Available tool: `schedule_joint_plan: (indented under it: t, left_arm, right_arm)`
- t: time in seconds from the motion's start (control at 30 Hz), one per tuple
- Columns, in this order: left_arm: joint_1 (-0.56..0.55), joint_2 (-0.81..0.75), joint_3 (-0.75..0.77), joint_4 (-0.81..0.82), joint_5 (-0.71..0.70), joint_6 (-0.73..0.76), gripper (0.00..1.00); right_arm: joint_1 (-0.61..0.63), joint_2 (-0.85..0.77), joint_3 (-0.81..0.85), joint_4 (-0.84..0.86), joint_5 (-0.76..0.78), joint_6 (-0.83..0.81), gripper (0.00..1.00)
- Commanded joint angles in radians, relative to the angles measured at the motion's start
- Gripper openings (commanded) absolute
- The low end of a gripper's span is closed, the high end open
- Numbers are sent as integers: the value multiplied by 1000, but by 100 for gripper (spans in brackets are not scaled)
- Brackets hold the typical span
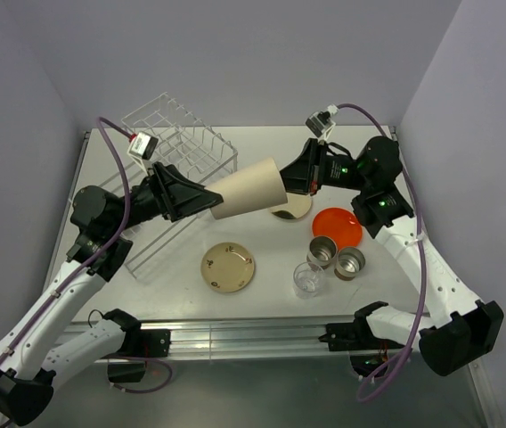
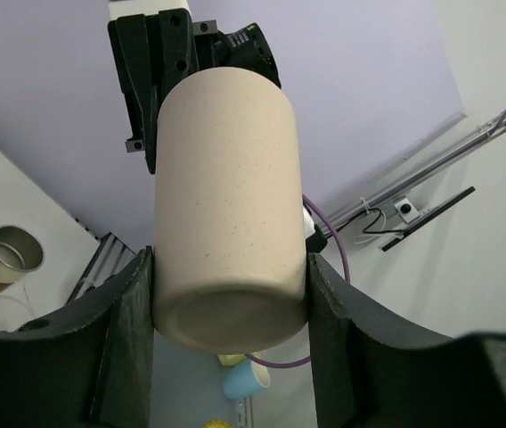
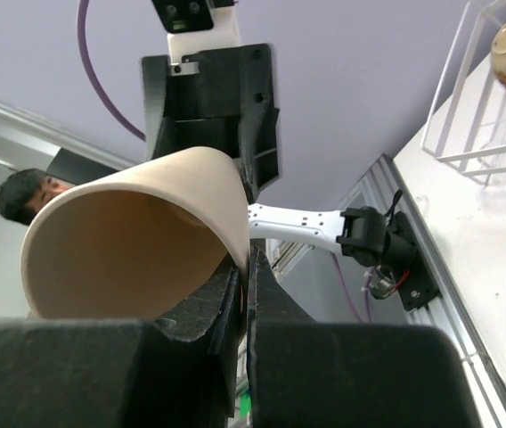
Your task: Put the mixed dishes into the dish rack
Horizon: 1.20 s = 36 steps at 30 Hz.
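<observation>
The cup [image 1: 248,189] hung on its side in the air above the counter [image 1: 146,285], between the two arms and just right of the rack [image 1: 182,134]. The right hand [image 1: 293,183] was closed thin on the wall at the cup's open mouth, one finger inside and one outside. The left hand [image 1: 207,200] had its fingers [image 2: 128,330] pressed on both sides of the closed base, gripping it. How firm that grip was could not be told.

The risk lay in the pass. If the right hand let go before the left hand had a sure hold, the smooth, slightly tapered cup could slide out and drop. Below it lay a cream plate [image 1: 228,267] and, nearer the right arm, a glass [image 1: 307,279], either of which it could strike. If both hands pulled while clamped, the cup could twist at the rim pinch. A swing toward the rack could also knock its wires.
</observation>
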Motion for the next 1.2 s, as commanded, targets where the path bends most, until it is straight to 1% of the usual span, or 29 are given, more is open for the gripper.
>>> schedule_joint_plan:
  t: [0.0,0.03,0.07,0.13,0.17,0.2,0.23,0.27,0.3,0.33,0.37,0.43,0.47,0.5,0.53,0.57,0.6,0.63,0.67,0.7,0.73,0.8,0.83,0.9,0.93,1.0,1.03,1.1,1.17]
  left_arm:
    - [-7,-7,20,58,-17,-1,43]
    - [-7,-10,17,50,-27,-3,14]
    - [-9,-13,17,49,-28,-3,1]
    - [-7,-24,21,9,-34,13,0]
    - [-7,-30,39,-19,-37,33,0]
    - [-6,-35,56,-66,-46,87,0]
    - [-1,-44,97,-177,-62,150,0]
    - [7,-47,121,-227,-60,151,0]
    - [29,-48,145,-282,-62,210,0]
    - [48,-61,168,-334,-68,235,0]
    - [65,-70,199,-408,-74,273,0]
    - [149,-94,255,-459,-68,301,0]
    - [180,-94,280,-520,-63,339,0]
    - [233,-94,312,-574,-82,370,0]
    - [253,-73,410,-647,-117,411,0]
    - [264,-59,461,-724,-161,500,0]
    - [272,-46,504,-854,-280,540,0]
    - [274,-15,586,-911,-342,569,0]
    - [274,-3,625,-956,-405,621,0]
    - [275,13,660,-1047,-553,645,0]
    - [275,28,711,-1080,-632,662,0]
    - [275,28,737,-1135,-810,683,0]
    - [275,10,731,-1148,-956,692,0]
    - [277,11,738,-1182,-1078,724,0]
    - [275,34,748,-1215,-1167,741,0]
    - [277,68,765,-1267,-1241,760,0]
    - [278,76,747,-1272,-1293,763,0]
    - [290,61,709,-1245,-1315,777,0]
    - [309,74,692,-1252,-1321,789,0]
  right_arm:
    - [9,1,50,24,11,-18,0]
    - [9,3,52,25,11,-19,0]
    - [9,6,59,16,10,-30,1]
    - [10,10,72,-42,16,-59,14]
    - [9,10,94,-79,34,-111,42]
    - [9,9,111,-125,47,-145,55]
    - [7,6,153,-250,97,-230,82]
    - [6,4,176,-321,132,-281,91]
    - [4,0,199,-387,166,-320,98]
    - [0,-10,214,-474,194,-351,100]
    - [-5,-14,234,-505,218,-390,100]
    - [-28,-31,245,-570,263,-415,100]
    - [-37,-37,248,-591,277,-437,100]
    - [-57,-42,245,-607,293,-443,100]
    - [-68,-57,239,-633,303,-450,100]
    - [-74,-65,240,-653,321,-470,100]
    - [-79,-74,243,-677,347,-486,100]
    - [-79,-88,251,-717,391,-503,100]
    - [-80,-95,253,-731,404,-525,100]
    - [-79,-102,253,-742,409,-536,100]
    - [-80,-106,256,-772,424,-549,100]
    - [-79,-111,268,-801,436,-576,100]
    - [-79,-114,268,-811,438,-581,100]
    - [-79,-118,263,-817,435,-587,100]
    - [-79,-125,256,-814,430,-589,100]
    - [-79,-135,247,-811,421,-590,100]
    - [-79,-138,239,-814,422,-593,100]
    - [-79,-143,233,-823,432,-610,100]
    - [-79,-146,230,-844,441,-633,100]
